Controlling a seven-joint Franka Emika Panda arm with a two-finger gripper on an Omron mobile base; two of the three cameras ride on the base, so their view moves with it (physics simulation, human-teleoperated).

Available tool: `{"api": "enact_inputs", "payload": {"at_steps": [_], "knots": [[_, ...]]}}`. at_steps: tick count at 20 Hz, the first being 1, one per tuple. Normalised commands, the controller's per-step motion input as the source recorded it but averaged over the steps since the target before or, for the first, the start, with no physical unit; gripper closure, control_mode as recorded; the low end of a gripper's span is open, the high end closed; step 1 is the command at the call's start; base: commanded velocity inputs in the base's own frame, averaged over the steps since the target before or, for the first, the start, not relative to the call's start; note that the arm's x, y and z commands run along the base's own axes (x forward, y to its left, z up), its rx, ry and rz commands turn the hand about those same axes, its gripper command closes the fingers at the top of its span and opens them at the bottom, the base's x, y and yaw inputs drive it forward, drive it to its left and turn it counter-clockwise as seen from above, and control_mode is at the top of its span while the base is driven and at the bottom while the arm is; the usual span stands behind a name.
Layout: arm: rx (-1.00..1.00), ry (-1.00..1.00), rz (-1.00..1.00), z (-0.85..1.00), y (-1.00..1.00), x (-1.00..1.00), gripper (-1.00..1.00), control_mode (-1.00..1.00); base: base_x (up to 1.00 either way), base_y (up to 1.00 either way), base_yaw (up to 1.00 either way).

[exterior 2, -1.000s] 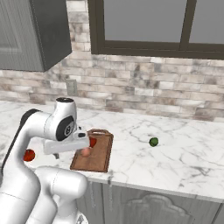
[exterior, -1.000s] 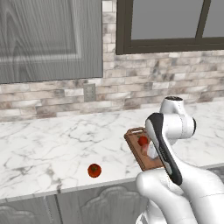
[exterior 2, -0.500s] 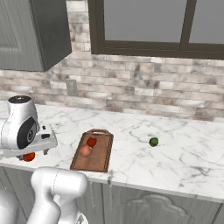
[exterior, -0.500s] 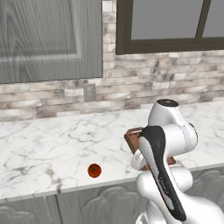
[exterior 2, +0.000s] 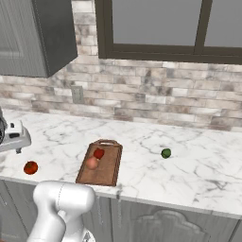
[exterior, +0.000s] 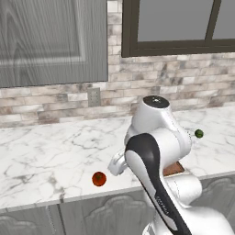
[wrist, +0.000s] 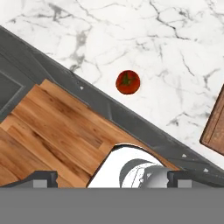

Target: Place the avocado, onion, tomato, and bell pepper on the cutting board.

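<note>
The brown cutting board (exterior 2: 108,174) lies on the marble counter with its handle loop toward the wall. On it rest the deep red bell pepper (exterior 2: 99,153) and, just in front, the pale onion (exterior 2: 92,163). To the board's right, the dark green avocado (exterior 2: 166,153) (exterior: 198,133) sits alone on the counter. Far to the board's left, near the front edge, sits the orange-red tomato (exterior 2: 30,167) (exterior: 98,178) (wrist: 127,82). My gripper (wrist: 113,179) (exterior 2: 15,142) hovers high over that front edge near the tomato, open, with nothing between its fingers.
The arm hides most of the board (exterior: 173,169) in the left base view. A brick backsplash with an outlet (exterior 2: 77,94) and a window run behind the counter. Below the counter edge are grey cabinet fronts (wrist: 118,116) and a wooden floor (wrist: 57,127).
The arm has swung left, away from above the cutting board to above the counter's front edge near the tomato. The gripper stays open. The onion and pepper rest on the board.
</note>
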Motion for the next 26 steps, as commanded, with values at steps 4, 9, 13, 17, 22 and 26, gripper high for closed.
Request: {"api": "enact_inputs", "payload": {"at_steps": [4,9,13,17,22,26], "knots": [[0.0,0.0,0.0,0.0,0.39,0.13,-1.0,-1.0,0.0,0.0,0.0],[0.0,0.0,0.0,-0.14,0.25,0.38,-1.0,-1.0,0.0,0.0,0.0],[0.0,-0.02,0.0,-0.26,0.17,0.39,-1.0,-1.0,0.0,0.0,0.0],[0.0,-0.07,0.0,-0.36,0.14,0.33,-1.0,-1.0,0.0,0.0,0.0],[0.0,-0.13,0.0,-0.37,0.07,0.27,-1.0,-1.0,0.0,0.0,0.0],[0.0,-0.08,0.0,-0.23,0.03,0.26,-1.0,-1.0,0.0,0.0,0.0]]}}
